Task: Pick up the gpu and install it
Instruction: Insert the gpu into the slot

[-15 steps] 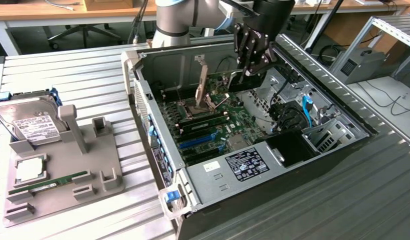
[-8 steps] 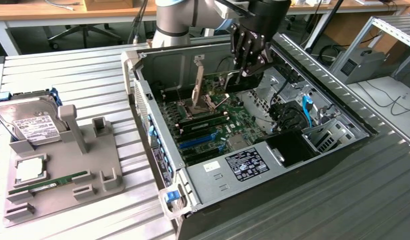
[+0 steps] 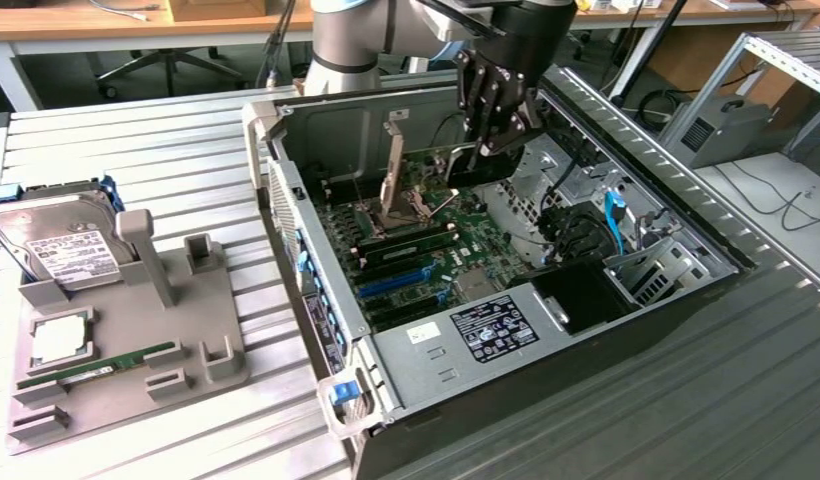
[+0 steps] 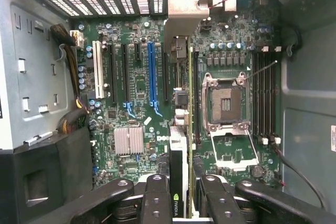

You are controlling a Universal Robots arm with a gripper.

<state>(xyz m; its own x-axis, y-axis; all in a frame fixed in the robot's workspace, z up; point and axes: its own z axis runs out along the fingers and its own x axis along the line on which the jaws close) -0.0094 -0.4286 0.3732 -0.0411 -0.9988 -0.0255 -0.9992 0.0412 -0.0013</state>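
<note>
at the exterior view's left, well apart from the work: grey fixture tray [image 3: 183, 330] bearing hard drive [image 3: 57, 245] and ram stick [image 3: 97, 368]. next, open computer case [image 3: 283, 190], walls raised all round, motherboard [image 3: 410, 250] bare in the middle. inside, gripper [image 3: 497, 135] clamped on the gpu [image 4: 178, 166], held on edge over the board. fingers [image 4: 157, 198] pinching both faces; blue slot [image 4: 151, 72] close on one side, cpu socket [image 4: 227, 103] on the other, little room between. seated or not, cannot tell.
</note>
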